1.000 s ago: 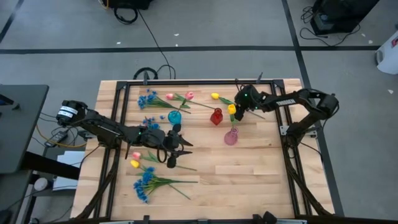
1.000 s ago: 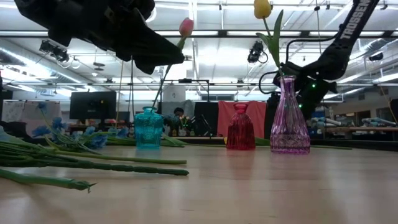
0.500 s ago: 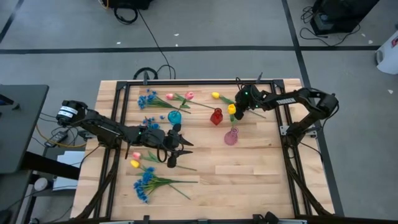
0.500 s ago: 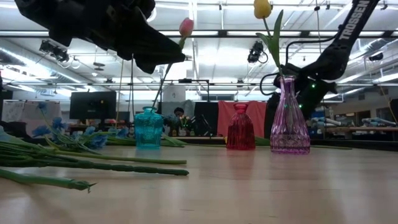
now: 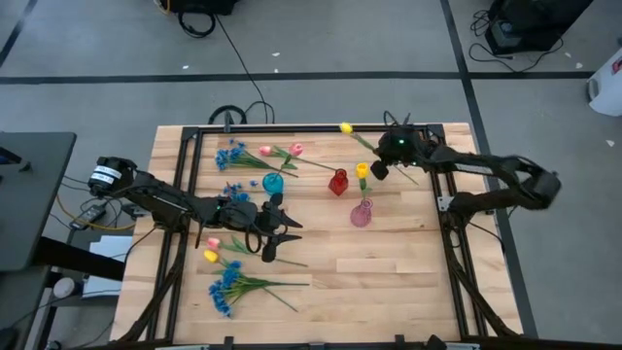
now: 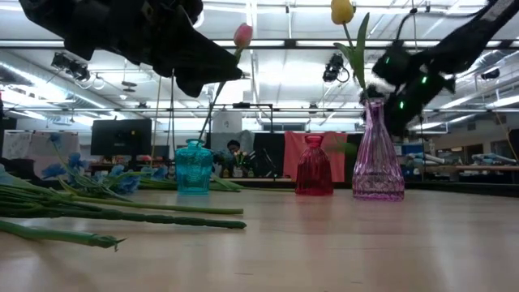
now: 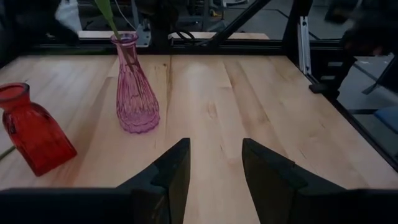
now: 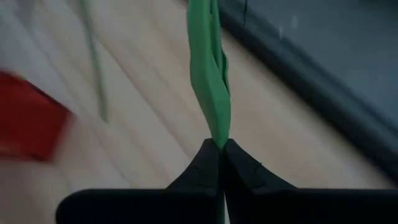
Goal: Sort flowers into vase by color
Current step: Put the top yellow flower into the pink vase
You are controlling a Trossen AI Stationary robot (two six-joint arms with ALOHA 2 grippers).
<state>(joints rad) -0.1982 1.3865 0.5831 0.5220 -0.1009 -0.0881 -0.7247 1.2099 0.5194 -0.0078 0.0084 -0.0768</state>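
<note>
1. Pinching a green stem [image 8: 211, 93], right end effector [image 5: 381, 167] sits upper right of centre in the high view, fingers together on it – a yellow tulip [image 5: 345, 127] shows up and to the left of it, near the counter's top edge.
2. Left end effector [image 5: 284, 233] at left of centre in the high view, fingers apart, nothing between them in the left wrist view.
3. Pink vase [image 5: 361, 213] near frame centre, one yellow tulip [image 5: 362, 170] standing upright in it – bloom at top centre of the low view.
4. Red vase [image 5: 337, 182] just up-left of the pink vase; teal vase [image 5: 273, 183] further left. Both stand upright.
5. A pink tulip lies flat at upper left of the counter [image 5: 408, 282], beside a blue spray [image 5: 228, 156].
6. Lower left of the counter: another blue spray [image 5: 226, 287], plus a pink bloom [image 5: 212, 242] and a yellow bloom [image 5: 210, 256] just above it.
7. Low view: a pink tulip [image 6: 242, 35] shows at top centre, by the dark left arm; whether it stands in the teal vase I cannot tell.
</note>
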